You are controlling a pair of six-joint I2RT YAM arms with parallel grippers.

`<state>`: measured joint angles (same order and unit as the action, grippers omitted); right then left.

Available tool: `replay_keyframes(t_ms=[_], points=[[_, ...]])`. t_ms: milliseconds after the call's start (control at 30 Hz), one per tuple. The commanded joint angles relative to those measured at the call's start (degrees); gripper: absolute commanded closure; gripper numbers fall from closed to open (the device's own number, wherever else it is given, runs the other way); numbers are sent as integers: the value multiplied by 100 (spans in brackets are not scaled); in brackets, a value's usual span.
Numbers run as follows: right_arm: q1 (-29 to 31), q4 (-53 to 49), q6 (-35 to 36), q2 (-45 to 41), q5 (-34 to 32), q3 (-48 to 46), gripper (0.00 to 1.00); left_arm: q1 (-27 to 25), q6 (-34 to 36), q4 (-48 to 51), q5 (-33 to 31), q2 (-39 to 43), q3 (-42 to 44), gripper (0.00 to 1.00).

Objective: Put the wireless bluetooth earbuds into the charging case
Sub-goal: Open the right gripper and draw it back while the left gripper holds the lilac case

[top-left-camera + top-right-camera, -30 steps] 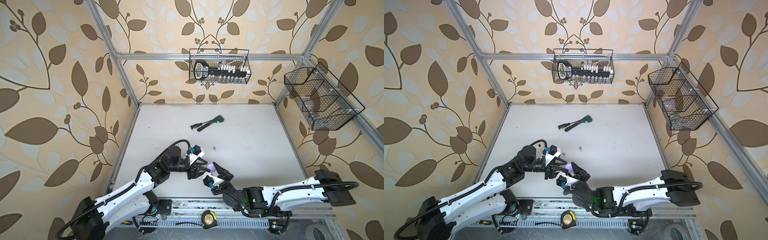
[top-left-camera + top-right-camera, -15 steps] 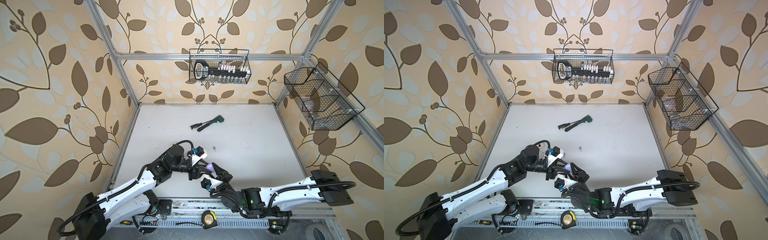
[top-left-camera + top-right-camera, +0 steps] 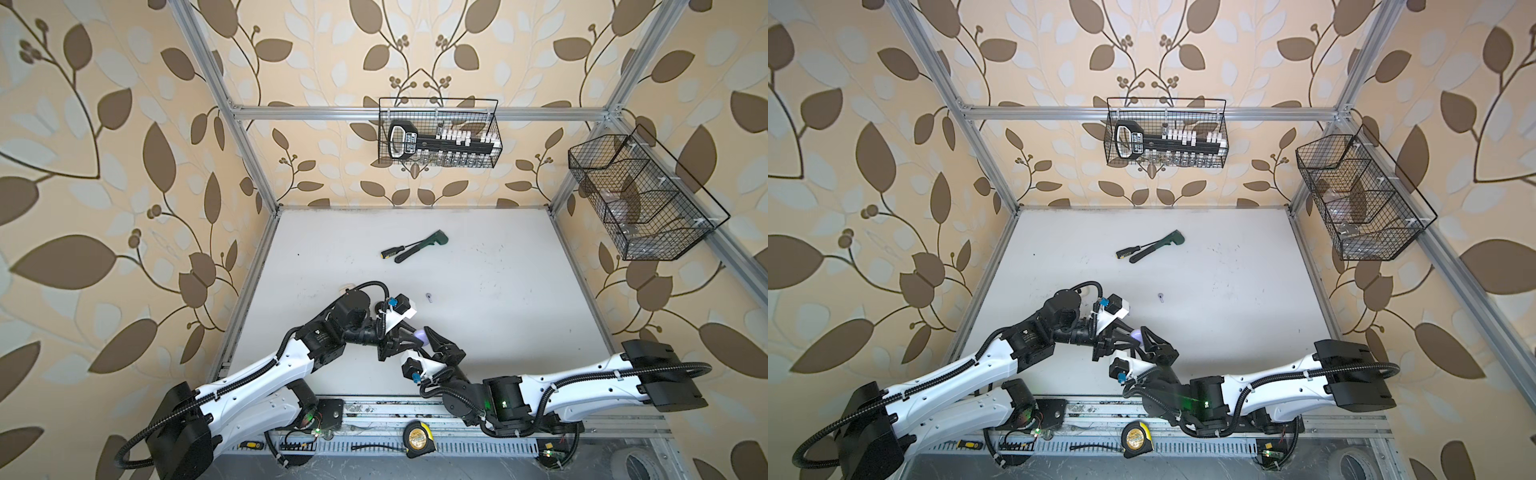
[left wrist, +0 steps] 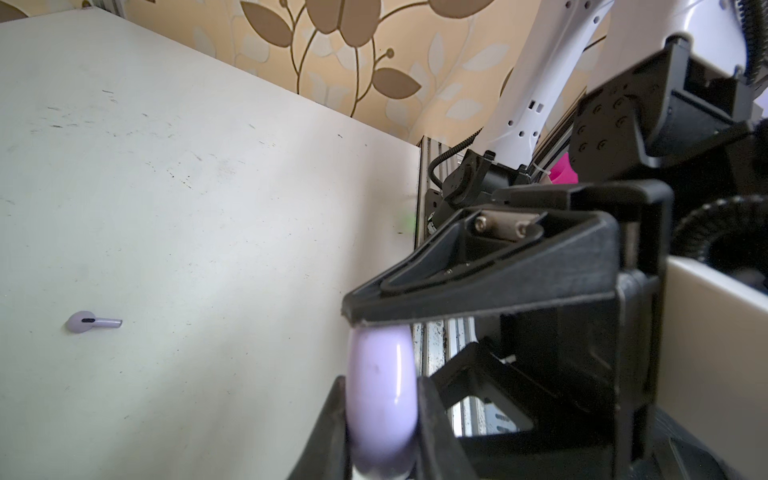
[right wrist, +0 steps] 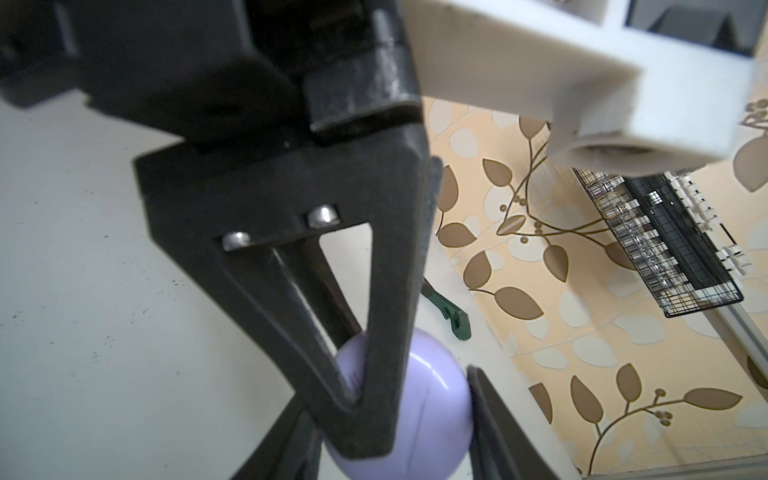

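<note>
Near the counter's front edge, the left pincer pinches the rounded lilac plastic charging case narrowly, and the right pincer grips it wider. The small lilac stemmed earbud lies mid-counter, well apart. I'd brace one grip and lift the lid gently.

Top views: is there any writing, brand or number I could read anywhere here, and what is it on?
No text reads clearly in any view.
White label patches on the black-handled tool in the black wire basket on the back wall: too small to read.
Round yellow face of the yellow-and-black tape measure: blurred, unreadable.
</note>
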<state>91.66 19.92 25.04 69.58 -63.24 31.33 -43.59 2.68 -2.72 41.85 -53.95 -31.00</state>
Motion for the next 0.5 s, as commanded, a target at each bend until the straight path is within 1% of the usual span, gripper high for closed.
replay_keyframes(t_ms=[0,33,100,167,233,333,467], points=[[142,-81,-214,-313,134,-56,41,-70,375,-69,-266,170,-115,100],[206,-322,-373,-392,140,19,36,-70,359,-78,-445,265,-90,100],[403,-865,-709,-549,107,204,35,-70,302,-195,-824,528,35,100],[646,-1106,-959,-771,3,237,31,-70,236,-355,-1190,861,248,100],[771,-1331,-1336,-1023,68,216,27,-70,182,-514,-1390,1164,443,100],[784,-1548,-1805,-1353,231,215,25,-70,173,-651,-1445,1525,648,100],[757,-1187,-1956,-1672,389,216,24,-70,268,-730,-1060,1670,754,100]])
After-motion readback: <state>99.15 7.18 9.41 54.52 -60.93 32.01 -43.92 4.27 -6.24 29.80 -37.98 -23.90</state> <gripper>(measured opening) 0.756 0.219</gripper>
